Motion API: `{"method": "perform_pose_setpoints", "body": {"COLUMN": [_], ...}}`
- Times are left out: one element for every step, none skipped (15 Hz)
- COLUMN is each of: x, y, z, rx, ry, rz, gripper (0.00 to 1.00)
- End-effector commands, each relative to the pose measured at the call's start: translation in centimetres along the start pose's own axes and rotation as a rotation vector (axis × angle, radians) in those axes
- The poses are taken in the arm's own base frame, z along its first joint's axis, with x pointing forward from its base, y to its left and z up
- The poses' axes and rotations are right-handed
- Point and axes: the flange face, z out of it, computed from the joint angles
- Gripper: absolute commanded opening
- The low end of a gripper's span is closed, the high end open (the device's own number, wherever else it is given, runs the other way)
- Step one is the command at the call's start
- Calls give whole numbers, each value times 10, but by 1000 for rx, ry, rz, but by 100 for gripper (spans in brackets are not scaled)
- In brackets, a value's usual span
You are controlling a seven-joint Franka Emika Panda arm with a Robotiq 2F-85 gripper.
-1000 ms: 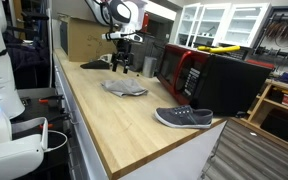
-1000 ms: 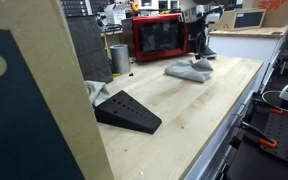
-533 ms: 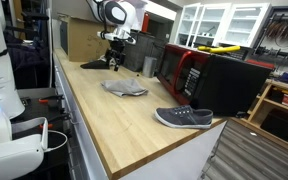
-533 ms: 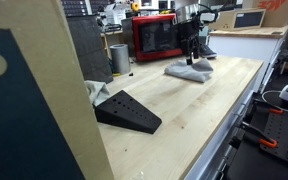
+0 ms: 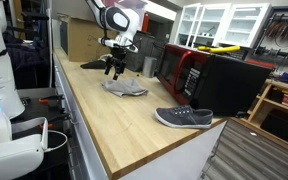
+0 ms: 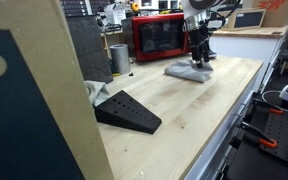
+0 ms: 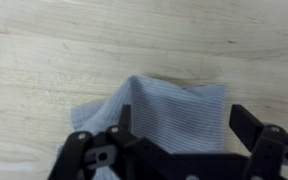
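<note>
Grey crumpled cloth (image 7: 174, 115) on wooden worktop (image 5: 104, 120), far end: untouched. Gripper (image 5: 114, 68) hovering above, jaws apart, empty. Grasp not begun; shoe (image 5: 184, 118) near front corner.

Arm reaches in from above with the wrist bent so the gripper (image 5: 114, 70) points down, hanging low in both exterior views (image 6: 198, 58); wrist view shows the jaws spread wide, dark fingers (image 7: 252, 128) apart, nothing between them.
</note>
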Motion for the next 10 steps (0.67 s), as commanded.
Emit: {"method": "perform_pose_setpoints", "body": {"x": [-2, -1, 1, 3, 5, 7, 7, 5, 2, -2], "y": [25, 31, 36, 38, 40, 41, 40, 39, 39, 39], "z": [21, 24, 28, 29, 29, 28, 27, 24, 21, 19], "rx": [-25, -33, -38, -46, -55, -63, -71, -75, -75, -74], "ry": [4, 14, 24, 36, 47, 57, 64, 66, 61, 55], "rz": [30, 34, 37, 39, 39, 39, 39, 41, 50, 64], "gripper": [100, 100, 100, 100, 100, 100, 100, 100, 100, 100]}}
